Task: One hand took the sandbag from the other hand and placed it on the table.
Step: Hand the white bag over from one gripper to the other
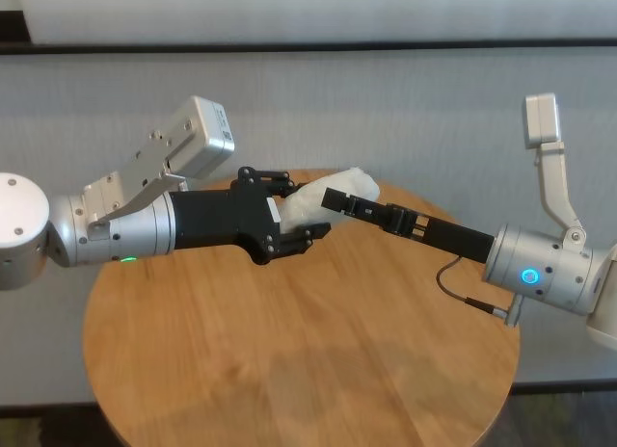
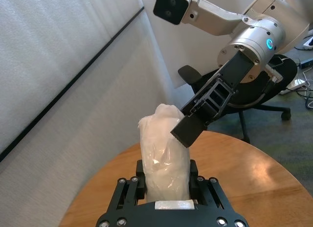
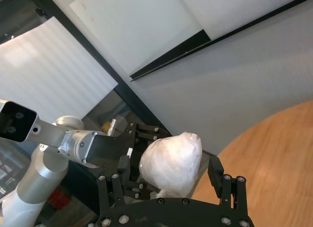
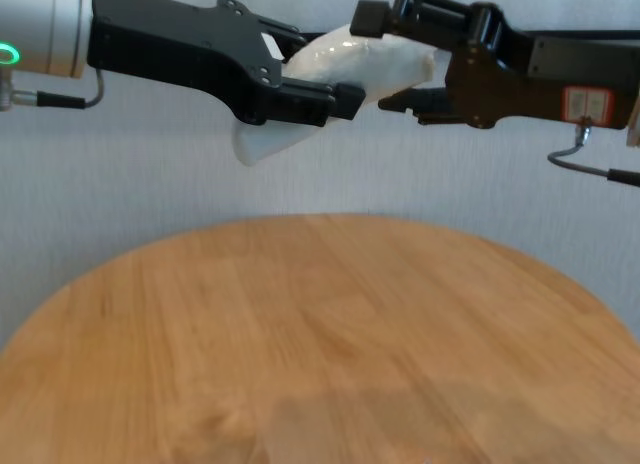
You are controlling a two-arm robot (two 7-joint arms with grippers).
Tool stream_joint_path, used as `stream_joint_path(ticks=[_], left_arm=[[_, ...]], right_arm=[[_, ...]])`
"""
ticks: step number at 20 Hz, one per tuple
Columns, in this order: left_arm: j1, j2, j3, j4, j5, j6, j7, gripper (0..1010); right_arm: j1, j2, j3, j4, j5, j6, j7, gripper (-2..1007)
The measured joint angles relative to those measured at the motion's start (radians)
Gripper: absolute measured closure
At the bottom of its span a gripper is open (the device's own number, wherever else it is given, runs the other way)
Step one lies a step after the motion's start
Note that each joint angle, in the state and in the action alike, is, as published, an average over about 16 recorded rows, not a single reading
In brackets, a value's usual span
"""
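Sandbag (image 1: 323,201) sits high in the middle of the head view, held in the air above the far edge of the round wooden bench (image 1: 299,351). My left hand (image 1: 289,211) reaches in from the left of the frame with its fingers pinched on the near end of the bag. My right hand (image 1: 337,198) comes in from the right, its fingers spread to either side of the far end.

In the left wrist view the bag stands up in the lower middle of the frame, clamped between my left fingers (image 2: 129,192), while one finger of my right hand (image 2: 193,125) lies against its upper side.

In the right wrist view the white bulge of the bag (image 3: 171,163) fills the gap between my right fingers (image 3: 217,170), which stand apart from it on both sides; that hand has not closed yet.

In the chest view, along the top of the frame, both hands meet on the bag (image 4: 350,69), well above the bench (image 4: 320,344).

I judge the handover as only just starting: my right hand must close, my left must let go, and then the bag goes down onto the bench. No containers are in sight.
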Motion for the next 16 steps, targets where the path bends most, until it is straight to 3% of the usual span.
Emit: stream_joint_path(ticks=[16], left_arm=[[0.0,0.0,0.0,0.0,0.0,0.0,0.0,495]], right_arm=[[0.019,0.001,-0.027,0.02,0.019,-0.006,0.014,4]])
